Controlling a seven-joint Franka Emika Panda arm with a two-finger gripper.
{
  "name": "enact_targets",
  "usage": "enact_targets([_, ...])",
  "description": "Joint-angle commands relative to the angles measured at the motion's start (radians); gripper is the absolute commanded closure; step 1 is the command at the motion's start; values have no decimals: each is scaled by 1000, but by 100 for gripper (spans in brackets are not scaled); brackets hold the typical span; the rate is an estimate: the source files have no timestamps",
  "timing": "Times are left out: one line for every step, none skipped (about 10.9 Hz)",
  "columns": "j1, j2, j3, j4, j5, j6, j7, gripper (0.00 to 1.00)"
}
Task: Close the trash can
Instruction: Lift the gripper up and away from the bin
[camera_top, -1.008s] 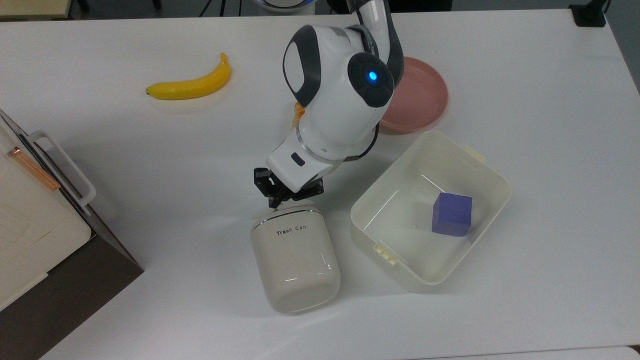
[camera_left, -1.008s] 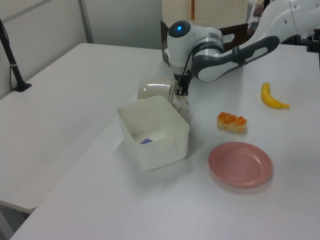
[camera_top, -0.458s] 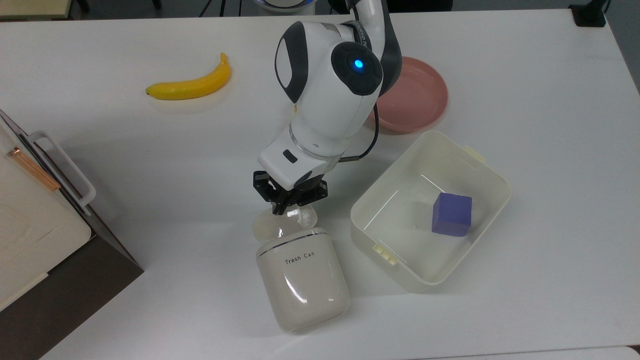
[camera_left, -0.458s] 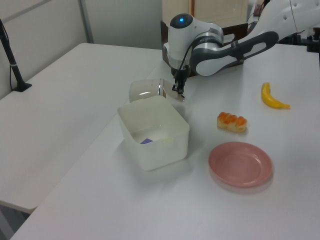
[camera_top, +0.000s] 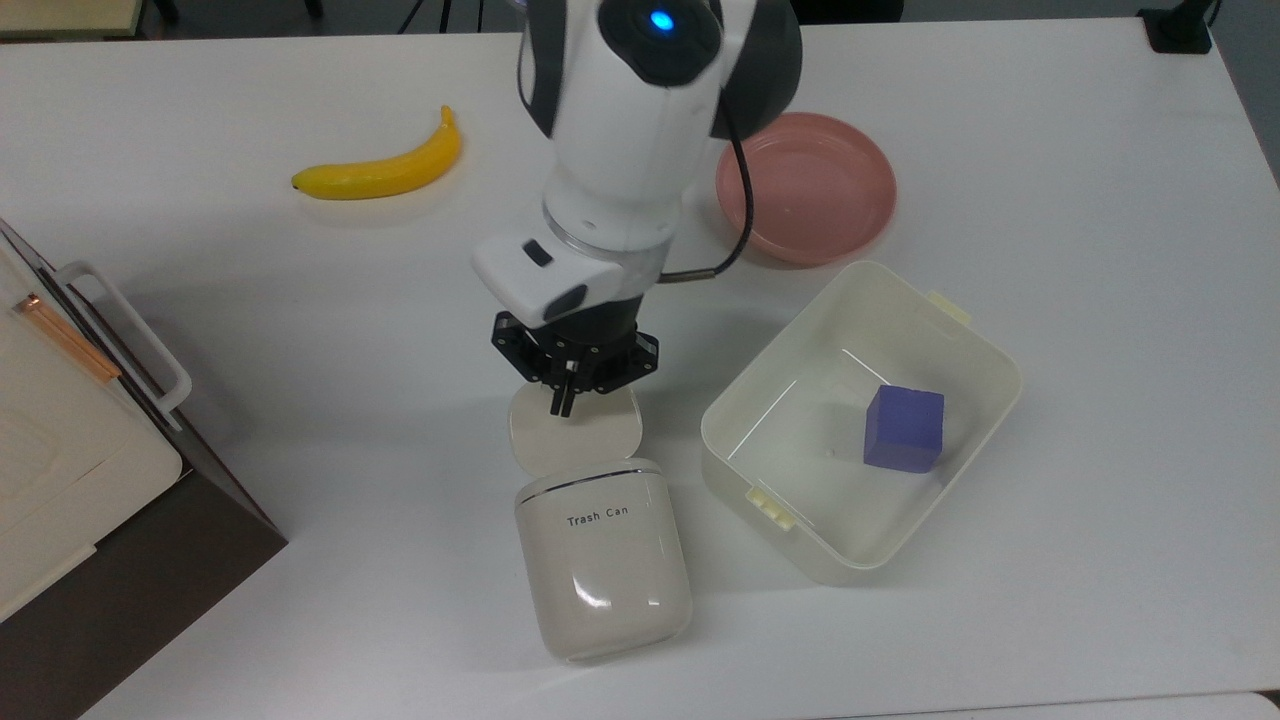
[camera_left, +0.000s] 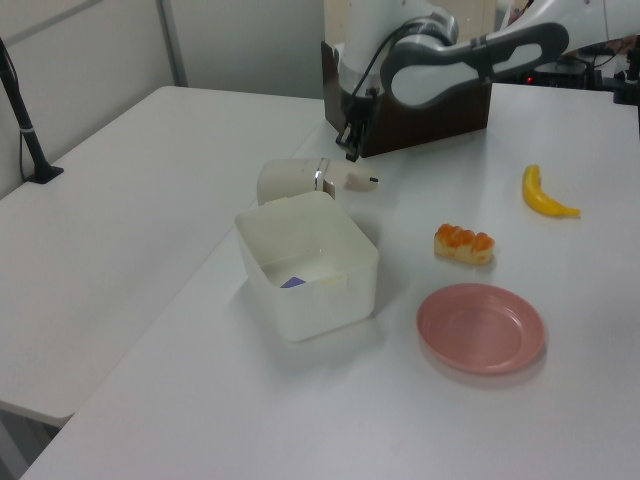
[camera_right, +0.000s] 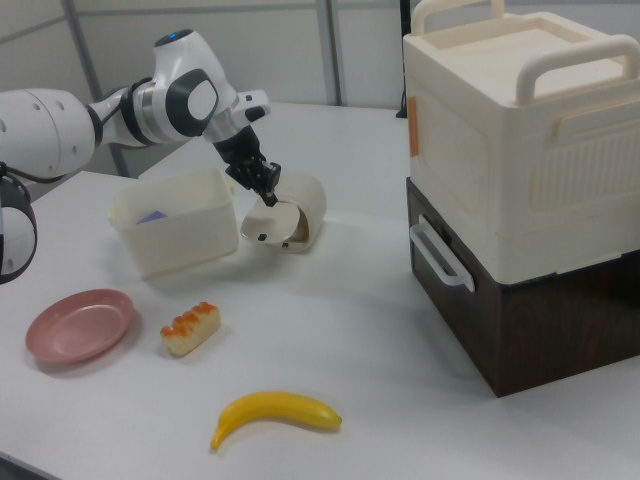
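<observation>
The trash can (camera_top: 603, 555) lay toppled near the table's (camera_top: 1100, 150) front edge, lid (camera_top: 575, 428) flopped open, beneath the clenched, empty gripper (camera_top: 562, 404); a glancing push might merely slide the bin.

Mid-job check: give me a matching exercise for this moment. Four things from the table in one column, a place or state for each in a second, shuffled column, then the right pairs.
Things:
1. trash can
2. blue cube
3. banana
4. pink plate

Places or states:
A. inside the cream tub
B. empty, beside the tub on the table
C. lying on its side, lid swung open
D. alone on the bare table near the top view's upper left

Pairs: 1-C, 2-A, 3-D, 4-B
</observation>
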Motion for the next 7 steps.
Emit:
enact_targets([-6, -35, -15, -21, 60, 15, -25, 95])
enact_targets([-16, -44, -15, -21, 84, 13, -25, 96])
enact_targets([-20, -52, -30, -21, 129, 14, -22, 96])
enact_targets([-22, -65, -65, -21, 196, 18, -20, 95])
enact_targets([-31, -79, -105, -21, 289, 18, -32, 94])
enact_targets([-33, -95, -139, -20, 340, 18, -36, 85])
enact_targets([-34, -116, -156, -21, 362, 16, -36, 84])
